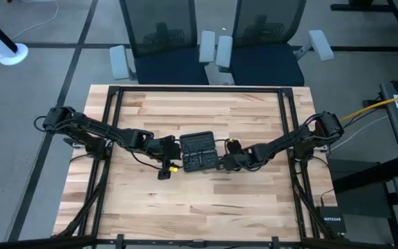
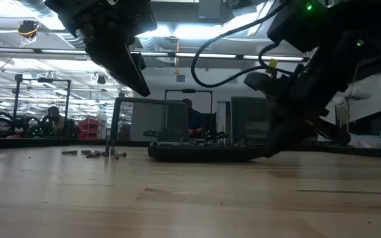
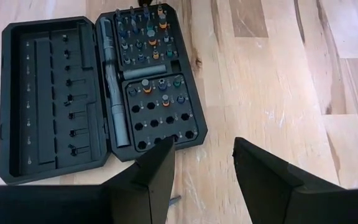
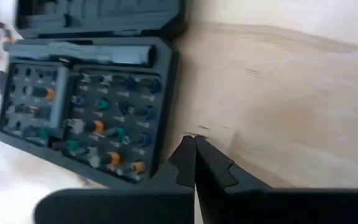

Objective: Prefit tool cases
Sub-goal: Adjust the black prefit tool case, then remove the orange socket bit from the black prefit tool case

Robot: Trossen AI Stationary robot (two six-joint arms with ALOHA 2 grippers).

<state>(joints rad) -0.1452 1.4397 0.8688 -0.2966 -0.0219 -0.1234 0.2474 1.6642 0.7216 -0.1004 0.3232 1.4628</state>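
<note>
The black tool case (image 1: 197, 151) lies open and flat at the table's middle. One half is a lid with empty slots (image 3: 48, 93); the other half (image 3: 148, 81) holds a grey driver and rows of coloured bits. My left gripper (image 3: 204, 168) hangs open above bare wood just left of the case (image 3: 104, 87), with nothing between its fingers. My right gripper (image 4: 193, 146) is shut, low at the case's right side (image 4: 173, 99), its tips beside the bit half's edge. In the low view it (image 2: 273, 147) slants down to the case's end (image 2: 204, 152). My right gripper's shut fingertips (image 4: 185, 149) stand right beside the bit half's outer edge (image 4: 169, 134), slanting down from the table's right. I cannot tell whether they touch the case or the table.
Several small loose bits (image 2: 94, 153) lie on the wood left of the case. A black box marked NETGEAR (image 1: 330, 223) sits off the table's right near corner. Two office chairs (image 1: 213, 34) stand behind the far edge. Bare wood stretches toward the near edge (image 1: 199, 207).
</note>
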